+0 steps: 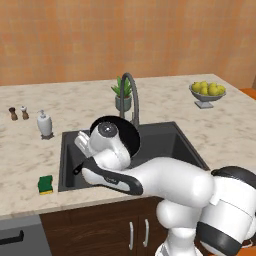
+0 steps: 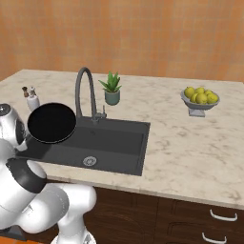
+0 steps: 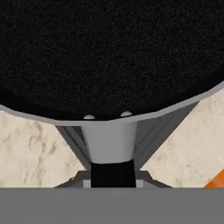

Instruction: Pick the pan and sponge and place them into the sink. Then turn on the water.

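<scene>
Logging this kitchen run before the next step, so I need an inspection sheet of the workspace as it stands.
Surface: beige marble worktop, dry.
Job's things: pan held tilted above the sink; sponge on the worktop beside the basin; faucet, no water running.
Clutter: soap dispenser, two shakers, potted plant, bowl of lemons.
Gripper: shut on the pan's handle.
Cables: nothing seen.
Surroundings: orange wall, dark cabinets below.

Glossy white rounded arm (image 1: pixel 165 185) with dark grey joint bands and caps
</scene>
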